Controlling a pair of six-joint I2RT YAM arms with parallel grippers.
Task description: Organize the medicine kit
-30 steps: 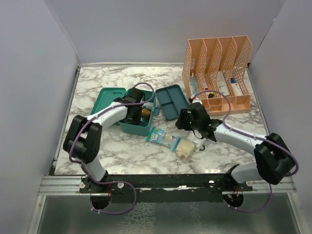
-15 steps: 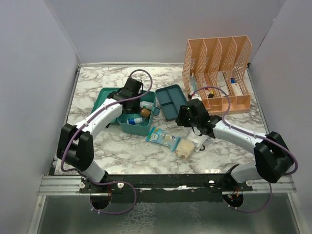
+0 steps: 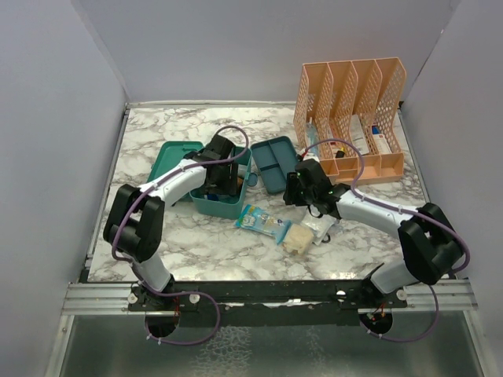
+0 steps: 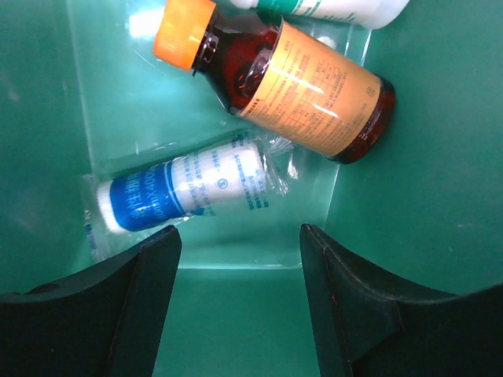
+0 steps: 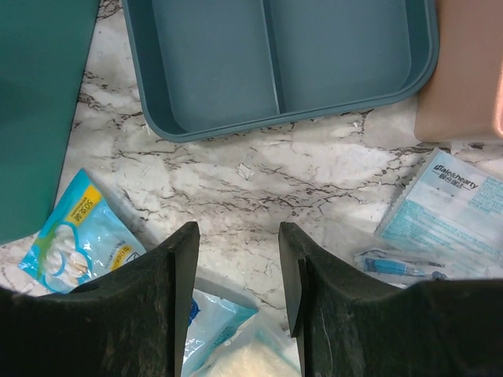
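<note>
The teal medicine kit [image 3: 214,206] stands open left of centre, its lid [image 3: 174,155] laid back. My left gripper [image 3: 221,182] reaches down into it, open, with nothing between its fingers [image 4: 240,243]. On the kit's floor [image 4: 236,322] lie an amber bottle with an orange cap [image 4: 306,86], a blue-and-white wrapped bottle [image 4: 185,190] and a white bottle with green print [image 4: 330,8]. The matching divided insert tray [image 3: 275,163] [image 5: 275,63] rests on the table to the right of the kit. My right gripper [image 3: 302,192] [image 5: 240,236] hovers open over bare marble just in front of the tray.
Loose packets lie on the table: a light-blue one [image 3: 262,220] [image 5: 75,236], a gauze pack [image 3: 299,237] and a clear sachet with a blue item [image 5: 401,265] beside a printed packet [image 5: 456,200]. A peach lattice file organizer [image 3: 350,110] stands at the back right.
My left arm swung up and back toward the lid, then came down into the kit again, and its jaws went from shut to open. The right arm shifted slightly.
</note>
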